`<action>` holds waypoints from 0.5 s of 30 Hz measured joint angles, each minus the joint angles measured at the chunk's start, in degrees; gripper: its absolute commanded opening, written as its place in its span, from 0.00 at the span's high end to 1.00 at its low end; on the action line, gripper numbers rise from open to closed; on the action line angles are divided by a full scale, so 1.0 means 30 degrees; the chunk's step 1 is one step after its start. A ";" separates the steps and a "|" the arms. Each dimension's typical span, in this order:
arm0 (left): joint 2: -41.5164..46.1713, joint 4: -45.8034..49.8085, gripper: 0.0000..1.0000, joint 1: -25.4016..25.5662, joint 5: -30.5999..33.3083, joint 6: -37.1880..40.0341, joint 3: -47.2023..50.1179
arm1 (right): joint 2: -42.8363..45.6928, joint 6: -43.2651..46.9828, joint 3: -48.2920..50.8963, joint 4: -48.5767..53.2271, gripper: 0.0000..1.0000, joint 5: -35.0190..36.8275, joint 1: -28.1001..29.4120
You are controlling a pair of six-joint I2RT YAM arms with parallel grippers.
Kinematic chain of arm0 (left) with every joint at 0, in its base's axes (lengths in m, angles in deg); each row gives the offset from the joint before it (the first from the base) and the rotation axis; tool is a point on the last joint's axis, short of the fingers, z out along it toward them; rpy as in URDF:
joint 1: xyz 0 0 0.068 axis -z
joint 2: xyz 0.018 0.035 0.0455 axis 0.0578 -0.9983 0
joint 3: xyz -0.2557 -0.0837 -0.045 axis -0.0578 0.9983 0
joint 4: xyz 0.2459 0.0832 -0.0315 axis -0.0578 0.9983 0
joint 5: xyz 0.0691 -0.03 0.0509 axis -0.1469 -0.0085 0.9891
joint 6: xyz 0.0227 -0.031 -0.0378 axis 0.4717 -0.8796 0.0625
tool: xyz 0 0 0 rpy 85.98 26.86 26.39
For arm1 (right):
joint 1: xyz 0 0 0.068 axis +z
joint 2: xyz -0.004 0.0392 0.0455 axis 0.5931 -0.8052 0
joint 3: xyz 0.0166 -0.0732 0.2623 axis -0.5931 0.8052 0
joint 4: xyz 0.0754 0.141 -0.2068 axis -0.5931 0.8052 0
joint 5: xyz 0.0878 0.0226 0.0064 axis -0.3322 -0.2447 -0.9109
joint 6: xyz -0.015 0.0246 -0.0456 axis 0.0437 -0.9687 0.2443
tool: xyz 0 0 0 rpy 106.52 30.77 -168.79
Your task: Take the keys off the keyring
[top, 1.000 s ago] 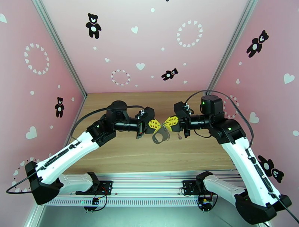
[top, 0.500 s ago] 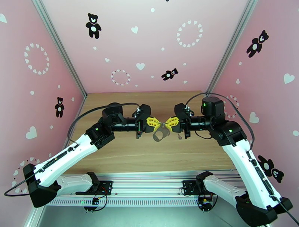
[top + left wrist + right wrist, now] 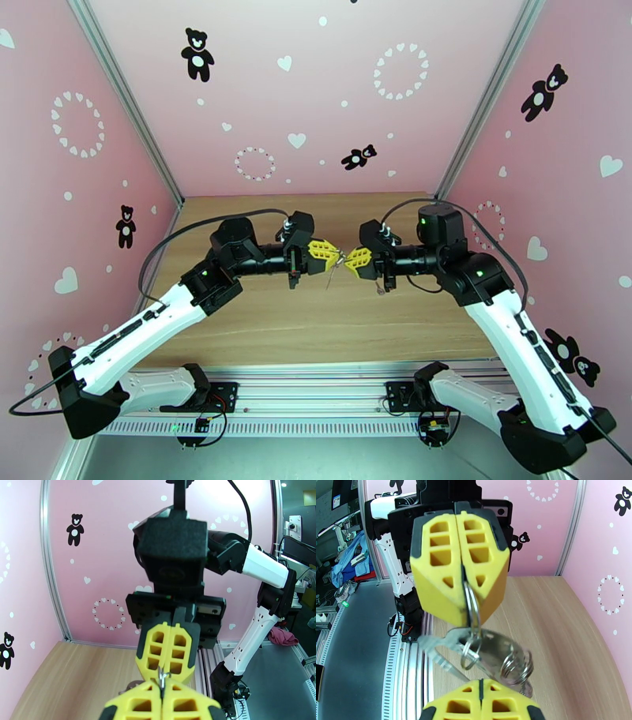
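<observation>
Close-up blur makes the metal bunch hard to read. In the right wrist view the keyring (image 3: 472, 605) is a thin wire loop. Its top is hidden in the seam of the left gripper (image 3: 467, 595), whose yellow fingers are pressed tight on it.

The keys (image 3: 435, 647) hang under it, centre frame. One pale flat blade points lower left. An oval metal tag (image 3: 495, 647) and small coiled rings (image 3: 516, 668) overlap it. I can't tell the key count or which piece sits on which ring.

The bottom of the bunch runs down to the right gripper (image 3: 481, 683), which is cut off by the lower edge. Its fingers are together, but I can't tell whether they pinch anything.

In the left wrist view a small metal stub shows between the two sets of tips; most of the rest is hidden by yellow fingers.

In the top view both arms meet tip to tip at centre, and the bunch is a tiny sliver held in the air over the wooden table (image 3: 316, 331).

Around the table are pink walls (image 3: 316, 95) with bear and heart stickers and a metal rail (image 3: 316, 391) at the near edge. A red cloth (image 3: 282, 637) lies off the table at right.
</observation>
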 measured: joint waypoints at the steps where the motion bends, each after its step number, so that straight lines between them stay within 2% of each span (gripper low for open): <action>1: 0.0000 -0.0029 1.00 0.0000 0.0036 -0.0015 0.0000 | 0.0007 -0.0080 0.0000 -0.0124 1.00 0.0102 0.0000; 6: 0.0000 -0.0015 1.00 0.0000 0.0233 0.0015 0.0015 | 0.0095 -0.0364 -0.0036 -0.0197 0.99 0.0896 0.0000; 11: 0.0000 -0.0015 1.00 0.0000 0.0481 0.0036 0.0066 | 0.0291 -0.0663 -0.0262 -0.0138 0.74 0.0656 0.0000; 13: 0.0000 -0.0015 1.00 0.0000 0.0495 0.0036 0.0066 | 0.0328 -0.0656 -0.0452 -0.0160 0.68 0.0437 0.0000; 15: 0.0000 -0.0015 1.00 0.0000 0.0503 0.0036 0.0066 | 0.0379 -0.0670 -0.0605 -0.0138 0.66 0.0226 0.0000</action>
